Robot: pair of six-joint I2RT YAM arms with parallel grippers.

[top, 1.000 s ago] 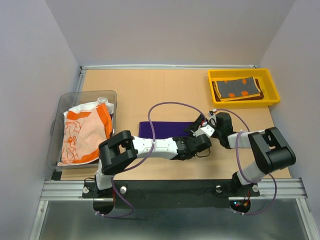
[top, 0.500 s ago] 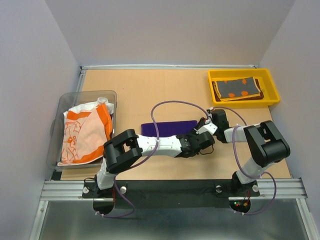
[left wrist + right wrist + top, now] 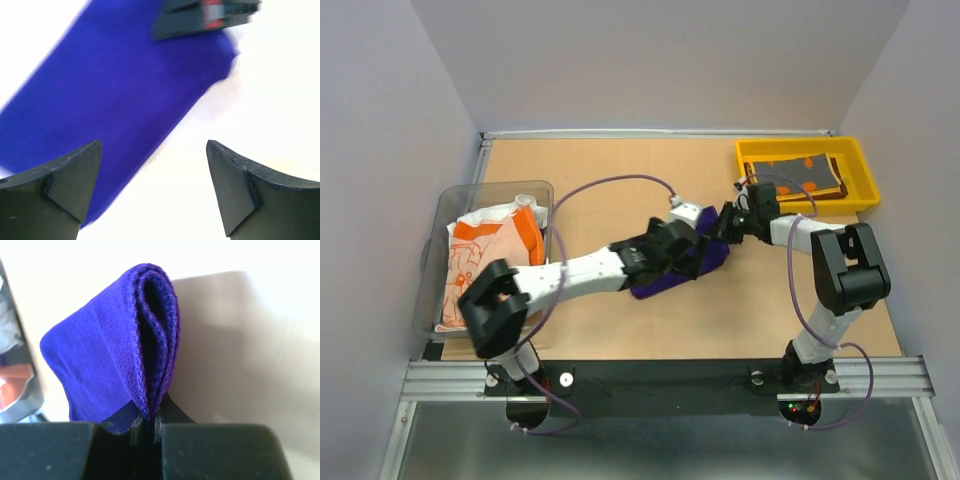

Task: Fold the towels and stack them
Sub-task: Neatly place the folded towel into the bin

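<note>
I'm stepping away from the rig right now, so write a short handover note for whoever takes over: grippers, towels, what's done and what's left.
Left gripper: open, holding nothing, above the purple towel.
Right gripper: shut on the folded purple towel's edge, mid-table.
Done: folded towels lie stacked in the yellow tray.
Left: put the purple towel on that stack; the orange-and-white towel sits unfolded in the clear bin and needs folding and stacking.
</note>
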